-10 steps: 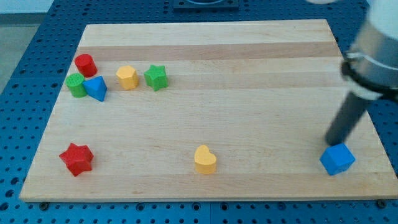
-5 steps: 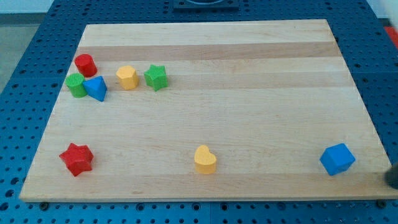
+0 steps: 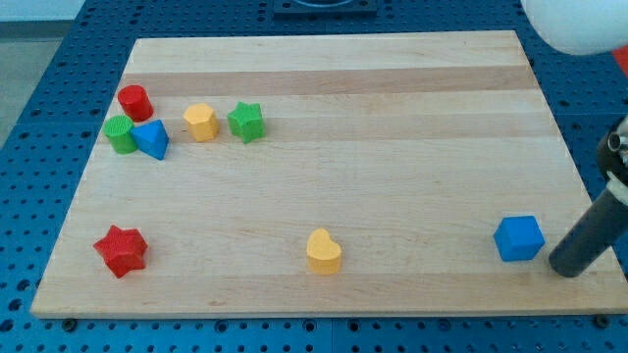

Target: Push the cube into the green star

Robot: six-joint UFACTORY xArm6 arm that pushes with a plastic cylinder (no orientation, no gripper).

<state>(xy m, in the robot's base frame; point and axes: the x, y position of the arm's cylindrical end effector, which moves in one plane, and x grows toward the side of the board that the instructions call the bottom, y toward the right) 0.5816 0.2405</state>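
The blue cube [image 3: 518, 238] lies near the board's bottom right corner. The green star [image 3: 246, 122] lies at the upper left, far from the cube. My tip [image 3: 566, 271] is at the board's surface just to the right of the cube and slightly below it, with a small gap between them. The dark rod rises from the tip toward the view's right edge.
A yellow hexagon block [image 3: 200, 122] sits just left of the green star. A red cylinder [image 3: 134, 102], a green cylinder [image 3: 121, 134] and a blue triangle block [image 3: 152, 138] cluster at the far left. A red star [image 3: 121, 250] lies bottom left, a yellow heart [image 3: 323, 252] bottom centre.
My tip went from above the cube, out past the view's right edge, and now stands at the cube's right. The cube has shifted slightly to the left and turned.
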